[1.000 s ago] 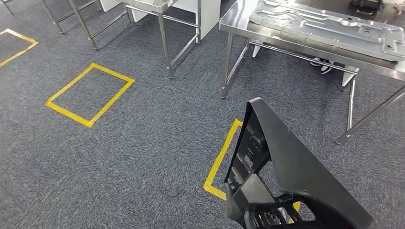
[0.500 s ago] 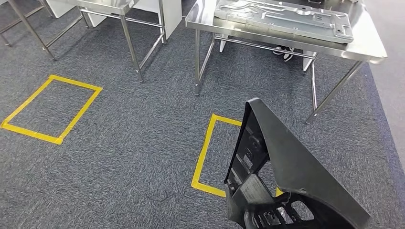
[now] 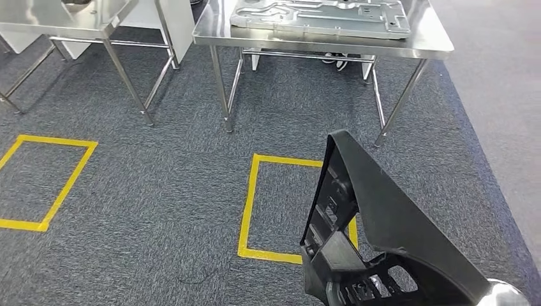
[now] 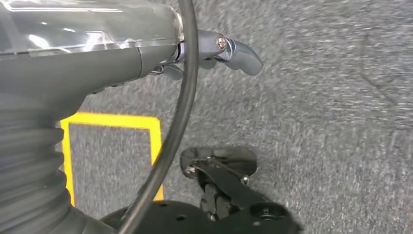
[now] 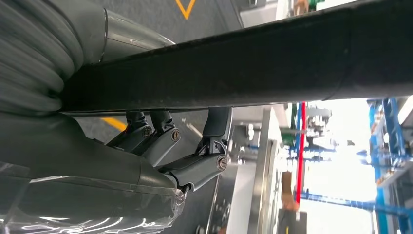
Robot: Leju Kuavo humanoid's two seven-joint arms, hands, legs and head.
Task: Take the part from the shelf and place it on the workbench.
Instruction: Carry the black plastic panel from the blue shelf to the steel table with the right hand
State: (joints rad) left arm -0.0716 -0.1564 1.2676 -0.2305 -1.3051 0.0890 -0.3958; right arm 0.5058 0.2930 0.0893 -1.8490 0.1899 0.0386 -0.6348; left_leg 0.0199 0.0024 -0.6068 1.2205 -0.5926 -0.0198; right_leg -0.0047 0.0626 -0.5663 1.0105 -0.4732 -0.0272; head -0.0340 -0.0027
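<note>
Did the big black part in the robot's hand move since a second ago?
No. The black part sits in the same spot of the head view. The yellow floor square and steel workbench shifted because the robot turned, not the part.

Part [image 3: 383, 236] rises in the near foreground, right of centre, over the floor [image 3: 159, 204]. Directly beyond it, a taped rectangle [image 3: 245, 210] on the floor. Behind that, the worktop [image 3: 434, 44], a metal panel [image 3: 319, 16] lying on it. Second table [image 3: 64, 22] to its left; another taped rectangle [image 3: 64, 185] on the floor at far left.
</note>
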